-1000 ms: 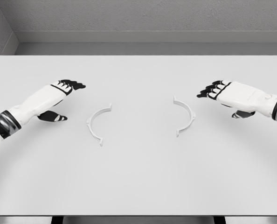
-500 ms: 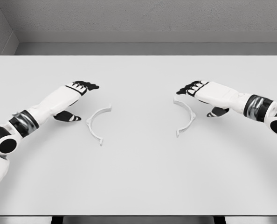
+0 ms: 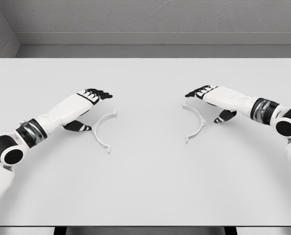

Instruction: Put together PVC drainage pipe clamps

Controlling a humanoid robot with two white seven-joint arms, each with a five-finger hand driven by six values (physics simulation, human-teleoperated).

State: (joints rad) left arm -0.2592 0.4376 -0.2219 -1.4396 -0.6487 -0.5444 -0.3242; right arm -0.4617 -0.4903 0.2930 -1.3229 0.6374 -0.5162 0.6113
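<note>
Grey textured wall and a pale ledge close off the back of the scene, and below them the broad white matte table fills the single head view. Two thin white semicircular plastic clamp halves lie flat near the table's middle, well apart, their open sides facing each other: the left clamp half just left of the table's centre, the right clamp half just right of it. Each is a slim arc with small tabs at its ends — light, probably stiff with a little spring, and smooth enough to skid on the tabletop if nudged sideways. Lying so low, they offer little to grip; pinching the middle of the arc between thumb and fingertips looks the safest hold, keeping the end tabs free for mating. The left hand hovers just outside the left clamp half, dark fingers stretched over its upper end and the thumb low beside the arc's back, spread and holding nothing; whether the thumb touches the plastic cannot be told. The right hand sits likewise over the right clamp half's upper end — fingers extended, thumb hanging beside the arc's outer curve, relaxed and empty.
</note>
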